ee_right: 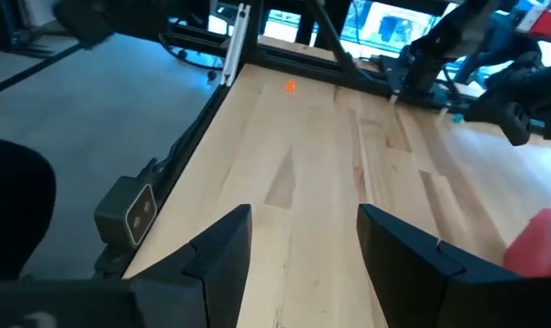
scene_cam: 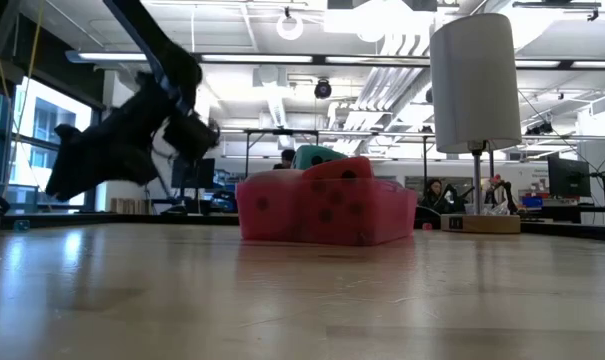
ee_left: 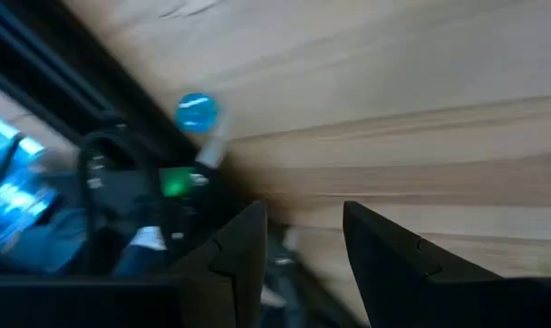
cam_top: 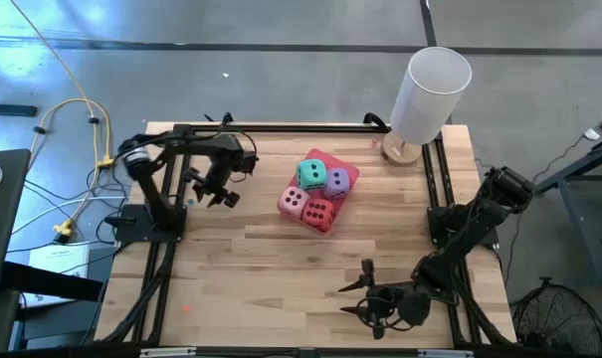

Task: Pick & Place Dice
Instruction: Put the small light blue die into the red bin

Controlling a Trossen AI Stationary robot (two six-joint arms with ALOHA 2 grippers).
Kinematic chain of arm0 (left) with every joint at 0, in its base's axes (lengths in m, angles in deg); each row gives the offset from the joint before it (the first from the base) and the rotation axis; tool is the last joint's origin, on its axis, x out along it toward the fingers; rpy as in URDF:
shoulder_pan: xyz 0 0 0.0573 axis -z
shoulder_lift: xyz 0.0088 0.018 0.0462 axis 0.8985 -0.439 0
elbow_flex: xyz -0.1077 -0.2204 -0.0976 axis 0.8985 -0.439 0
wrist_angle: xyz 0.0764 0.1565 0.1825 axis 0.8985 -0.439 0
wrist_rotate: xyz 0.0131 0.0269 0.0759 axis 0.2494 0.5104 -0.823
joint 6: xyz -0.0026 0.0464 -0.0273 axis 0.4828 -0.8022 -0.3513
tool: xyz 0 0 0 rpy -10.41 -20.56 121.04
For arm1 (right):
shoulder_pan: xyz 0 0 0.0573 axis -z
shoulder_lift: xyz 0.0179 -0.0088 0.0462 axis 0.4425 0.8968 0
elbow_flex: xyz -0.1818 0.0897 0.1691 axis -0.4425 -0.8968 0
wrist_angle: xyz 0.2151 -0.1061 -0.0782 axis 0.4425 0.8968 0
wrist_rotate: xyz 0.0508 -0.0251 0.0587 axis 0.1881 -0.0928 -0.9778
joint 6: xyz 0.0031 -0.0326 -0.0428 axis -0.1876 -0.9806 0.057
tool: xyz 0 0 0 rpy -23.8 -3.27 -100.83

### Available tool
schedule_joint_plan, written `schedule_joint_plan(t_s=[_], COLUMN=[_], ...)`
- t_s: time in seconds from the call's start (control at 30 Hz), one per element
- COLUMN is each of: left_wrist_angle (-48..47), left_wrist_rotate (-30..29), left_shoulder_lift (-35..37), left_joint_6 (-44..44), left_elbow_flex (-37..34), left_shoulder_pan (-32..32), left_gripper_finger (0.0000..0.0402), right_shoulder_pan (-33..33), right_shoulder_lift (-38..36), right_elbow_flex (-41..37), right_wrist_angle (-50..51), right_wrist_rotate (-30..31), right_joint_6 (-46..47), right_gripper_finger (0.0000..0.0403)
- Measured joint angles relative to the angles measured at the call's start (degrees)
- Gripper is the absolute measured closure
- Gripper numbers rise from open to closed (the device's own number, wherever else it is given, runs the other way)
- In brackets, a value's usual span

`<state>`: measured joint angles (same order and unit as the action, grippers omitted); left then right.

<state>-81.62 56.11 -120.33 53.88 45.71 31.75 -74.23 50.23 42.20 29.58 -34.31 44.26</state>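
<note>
Grey concrete floor (cam_top: 281,30) — ceiling lights (scene_cam: 292,25) overhead

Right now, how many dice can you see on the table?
4, clustered on the pink tray mid-table: teal die and purple die at the far side, pale pink die and red die nearer. None seem hidden.

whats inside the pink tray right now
All four dice sit clustered in the pink tray: teal die, purple die, pale pink die and red die. The tray's floor beneath them is covered.
</note>
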Motion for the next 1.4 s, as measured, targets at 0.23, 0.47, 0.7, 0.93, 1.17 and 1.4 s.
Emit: schedule_joint_plan(t_s=[0.23,0.47,0.7,0.93,1.17,1.4], left_wrist_angle=[-1.9,-1.6,-1.9,1.8,7.0,8.7], left_wrist_rotate=[-3.6,-0.1,-4.8,-5.5,-2.9,-1.1], left_shoulder_lift=[-6.4,-7.0,-7.0,-7.0,-7.0,-6.9], left_joint_6=[-2.4,-3.2,-4.5,-5.8,-7.1,-8.6], left_elbow_flex=[0.0,0.0,-0.2,-2.2,-6.8,-11.3], left_shoulder_pan=[-2.7,-9.5,-17.3,-20.6,-23.9,-26.3], left_gripper_finger=[0.0264,0.0264,0.0264,0.0264,0.0264,0.0264], right_shoulder_pan=[2.0,3.5,3.9,3.9,4.4,6.4], right_shoulder_lift=[0.0,0.0,0.0,0.0,0.0,0.0], right_elbow_flex=[0.0,0.0,0.0,0.0,0.0,0.0], right_wrist_angle=[0.7,0.7,0.5,0.5,0.8,0.9], right_wrist_rotate=[-6.9,-10.3,-10.2,-10.3,-10.3,-10.3], right_joint_6=[0.0,0.0,-1.1,-2.6,-3.0,-3.1], right_gripper_finger=[0.0211,0.0211,0.0211,0.0211,0.0211,0.0211])
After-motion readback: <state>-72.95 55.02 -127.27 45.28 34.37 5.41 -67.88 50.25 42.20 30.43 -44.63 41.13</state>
